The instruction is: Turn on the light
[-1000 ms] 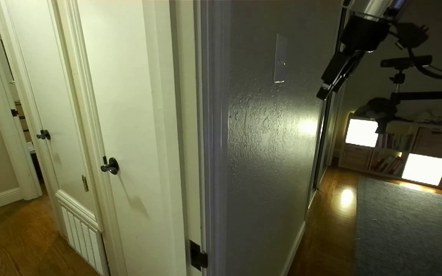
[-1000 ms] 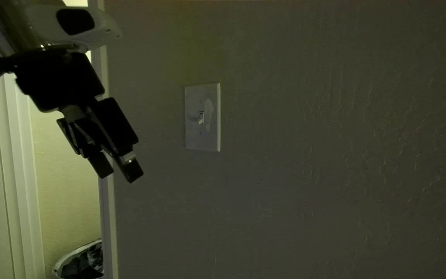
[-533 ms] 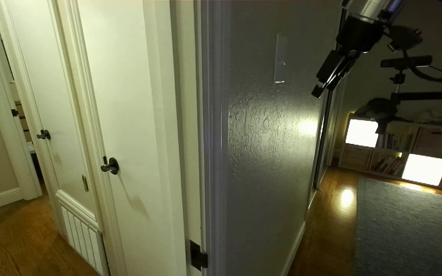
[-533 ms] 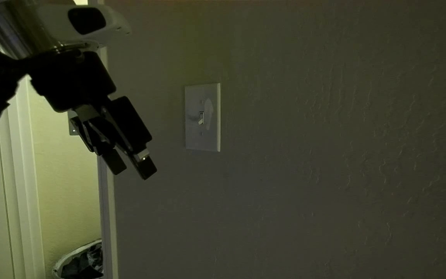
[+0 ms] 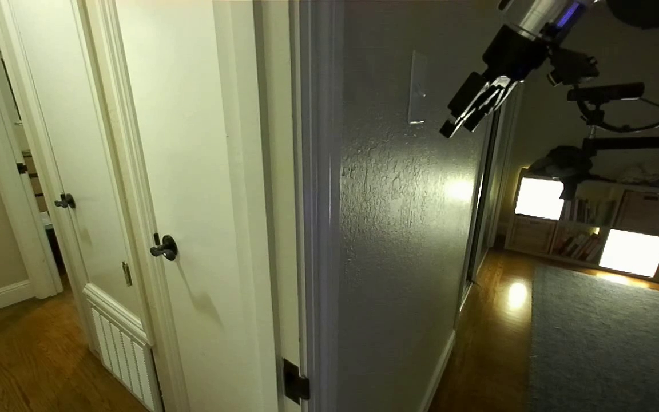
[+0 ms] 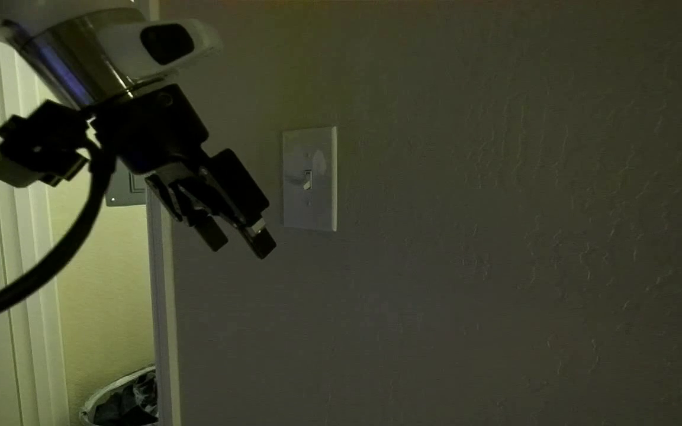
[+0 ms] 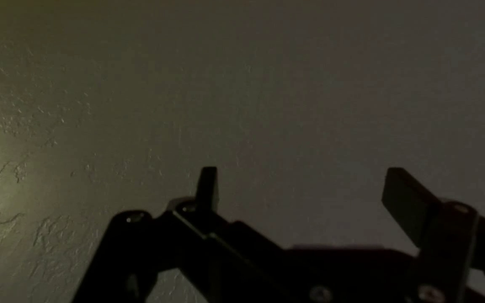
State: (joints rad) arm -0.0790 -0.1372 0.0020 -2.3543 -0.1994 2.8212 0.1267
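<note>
The light switch is a pale rectangular wall plate [image 6: 320, 204] with a small toggle [image 6: 307, 180] that points downward. The plate also shows edge-on in an exterior view [image 5: 418, 86]. The lamp itself is out of view. My gripper [image 6: 238, 241] is open and empty. In that view it hangs tilted, left of the plate and slightly below it, with its fingertips apart from the plate. In an exterior view the gripper [image 5: 460, 126] is right of the plate, a little lower. In the wrist view the open fingers [image 7: 301, 183] face bare wall, and the switch does not show.
The textured grey wall [image 6: 495, 266] carries the switch. A door frame [image 5: 318, 200] borders this wall. White doors with dark knobs [image 5: 165, 248] stand beyond it. A shelf with glowing panels [image 5: 632, 253] stands far back. A bin [image 6: 125, 402] sits behind the doorway.
My gripper has moved closer to the switch plate, leftward in an exterior view and rightward in an exterior view, with the arm turning slightly. The fingers stay open. The switch looks unchanged.
</note>
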